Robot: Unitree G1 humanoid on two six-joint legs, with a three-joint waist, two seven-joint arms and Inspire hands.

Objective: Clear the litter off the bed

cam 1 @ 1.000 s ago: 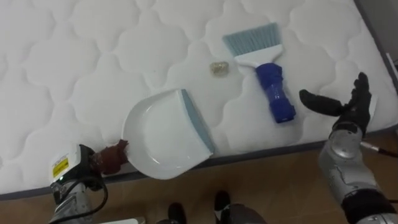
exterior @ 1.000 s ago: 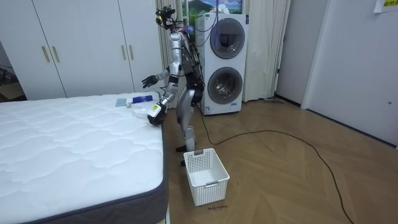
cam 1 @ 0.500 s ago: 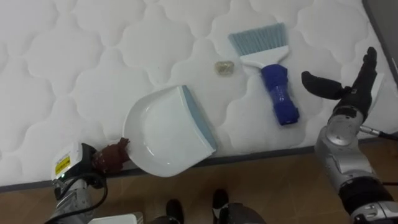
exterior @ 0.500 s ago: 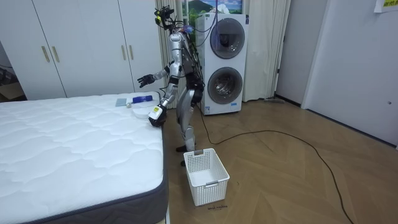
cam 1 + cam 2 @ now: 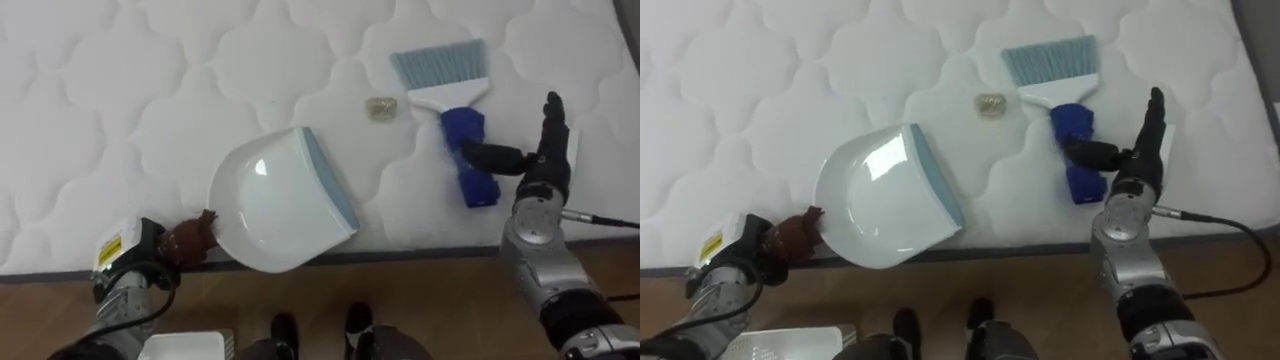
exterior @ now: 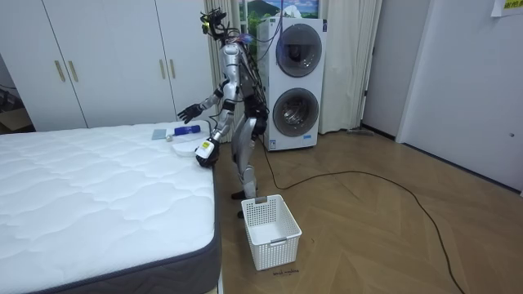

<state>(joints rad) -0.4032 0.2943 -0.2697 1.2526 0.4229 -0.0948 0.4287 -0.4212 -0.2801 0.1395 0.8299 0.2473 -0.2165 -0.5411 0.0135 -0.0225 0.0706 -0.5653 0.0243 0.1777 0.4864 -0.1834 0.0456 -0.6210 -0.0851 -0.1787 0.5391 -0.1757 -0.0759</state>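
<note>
Lower left, the left hand (image 5: 138, 262) is curled round the brown handle of the white plastic dustpan (image 5: 270, 200), which lies flat on the white quilted mattress (image 5: 120, 90). At right, the right hand (image 5: 545, 172) is spread open, thumb over the blue-handled brush (image 5: 460, 128). Picking up the brush seems the step in hand; next it must close on the handle, then sweep the small crumpled scrap (image 5: 380, 108), upper centre, into the pan.
</note>
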